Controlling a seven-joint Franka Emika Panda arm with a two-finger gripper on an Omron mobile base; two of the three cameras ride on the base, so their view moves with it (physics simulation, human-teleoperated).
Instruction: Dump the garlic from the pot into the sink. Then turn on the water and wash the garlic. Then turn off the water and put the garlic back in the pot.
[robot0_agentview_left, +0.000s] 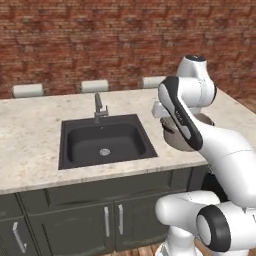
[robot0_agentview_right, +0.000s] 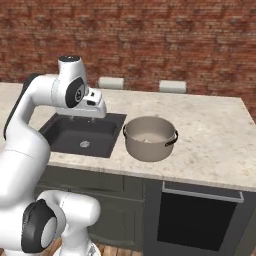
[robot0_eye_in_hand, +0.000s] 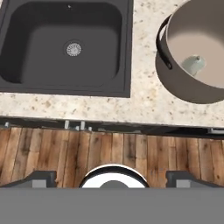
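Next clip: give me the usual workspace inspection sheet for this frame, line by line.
Surface: speckled beige stone counter over dark cabinets.
Job's things: the garlic lies inside the pot; the pot stands upright on the counter, right of the sink; the sink is dry, with only its drain in it; the faucet is not running.
Clutter: nothing seen.
Grippers: the gripper is open, holds nothing, and sits high above the counter's front edge and wooden floor.
Cables: nothing seen.
Surroundings: brick wall, three pale chair backs behind the counter, oven below the pot.
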